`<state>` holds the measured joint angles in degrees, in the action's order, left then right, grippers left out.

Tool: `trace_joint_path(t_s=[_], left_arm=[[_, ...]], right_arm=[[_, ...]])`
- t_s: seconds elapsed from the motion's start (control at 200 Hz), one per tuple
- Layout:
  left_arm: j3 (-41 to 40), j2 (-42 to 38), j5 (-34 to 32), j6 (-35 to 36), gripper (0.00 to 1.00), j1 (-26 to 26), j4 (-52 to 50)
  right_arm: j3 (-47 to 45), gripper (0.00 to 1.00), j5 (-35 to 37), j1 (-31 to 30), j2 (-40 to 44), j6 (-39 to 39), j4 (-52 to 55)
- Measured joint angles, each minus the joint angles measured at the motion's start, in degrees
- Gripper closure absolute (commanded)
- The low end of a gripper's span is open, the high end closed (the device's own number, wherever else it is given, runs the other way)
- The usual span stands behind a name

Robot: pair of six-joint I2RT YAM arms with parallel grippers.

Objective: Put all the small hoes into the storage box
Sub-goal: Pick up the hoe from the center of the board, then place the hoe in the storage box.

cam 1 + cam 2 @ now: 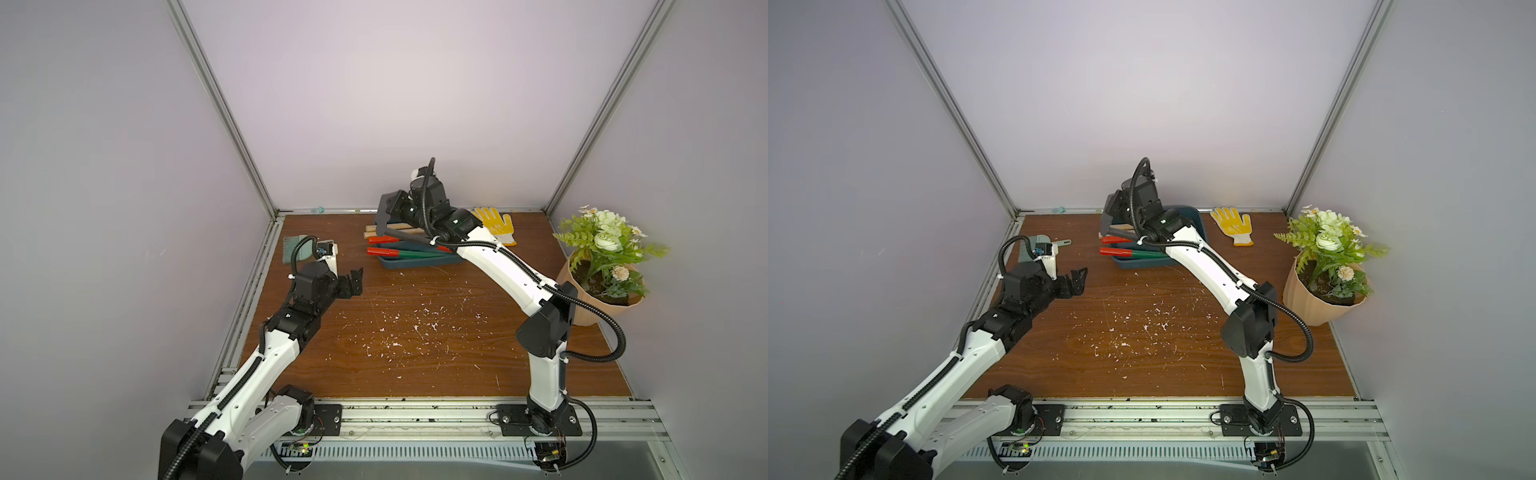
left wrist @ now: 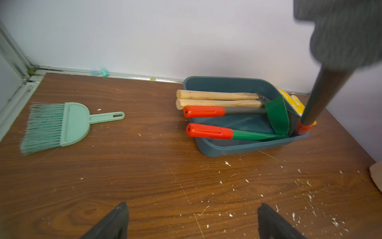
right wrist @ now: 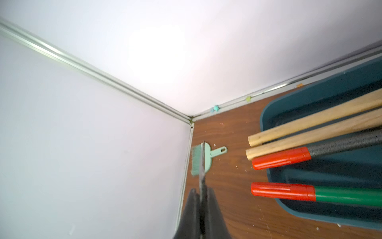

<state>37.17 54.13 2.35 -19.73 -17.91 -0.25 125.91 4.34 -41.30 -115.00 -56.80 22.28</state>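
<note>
Tabletop [image 1: 415, 365]; storage box [image 1: 419, 262] partly behind arm [image 1: 503, 266]

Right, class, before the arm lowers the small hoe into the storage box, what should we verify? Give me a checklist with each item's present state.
1. Right claw shut on the small hoe, gripping its blade: ok.
2. Hoe's red handle end inside the rim of the storage box: cannot tell; it sits at the box's corner.
3. Hoe lying flat in the box: not ok; it slants up to the claw.
4. Room beside the four tools lying in the box: ok; bare floor shows between them.
5. Left claw open and apart from the box: ok.
</note>
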Motion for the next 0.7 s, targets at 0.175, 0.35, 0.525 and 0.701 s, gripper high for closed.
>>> trace_joint_path(t_s=[0.175,0.35,0.525,0.701], left_arm=[[-3.02,-0.46,3.69,-0.2,0.04,-0.11,9.66],[-3.3,2.64,5.42,0.26,0.04,-2.12,21.79],[-0.48,9.14,5.57,2.97,0.04,-5.66,30.95],[3.21,13.92,5.79,4.79,0.04,-6.38,37.99]], right_arm=[[13.05,1.0,-0.52,1.18,-4.57,-5.99,1.05],[15.93,1.0,-3.15,-0.39,-5.44,-10.19,1.07],[15.93,1.0,-5.42,-1.4,-5.46,-12.31,1.09],[15.76,1.0,-7.3,-1.73,-5.46,-13.44,1.03]])
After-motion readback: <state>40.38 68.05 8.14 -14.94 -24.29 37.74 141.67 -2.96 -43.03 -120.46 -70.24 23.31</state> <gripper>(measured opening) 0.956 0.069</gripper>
